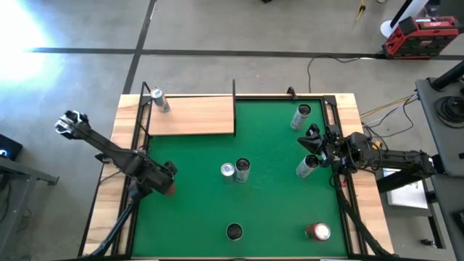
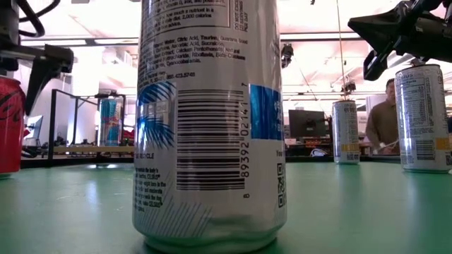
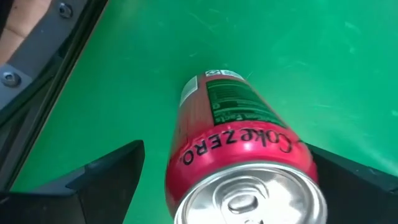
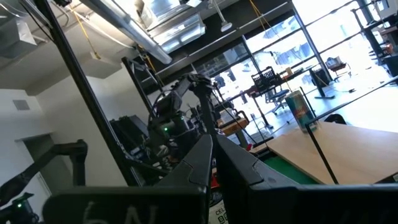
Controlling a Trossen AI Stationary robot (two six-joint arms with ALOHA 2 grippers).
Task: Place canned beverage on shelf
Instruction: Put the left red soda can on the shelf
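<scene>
Left gripper [image 3: 205, 180] spread around red can [image 3: 239, 149], seemingly not clamped; right gripper [image 4: 214, 163] pressed together, empty.

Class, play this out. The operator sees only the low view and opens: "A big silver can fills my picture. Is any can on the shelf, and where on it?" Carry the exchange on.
Observer: Yes, one can stands on the shelf, at its far left corner.
Operator: What is the left gripper doing?
Observer: The left gripper is at the mat's left edge, its open fingers on either side of a red Coke Zero can.
Operator: And the right gripper?
Observer: The right gripper is shut and holds nothing. It waits at the mat's right edge, beside a silver can.
</scene>
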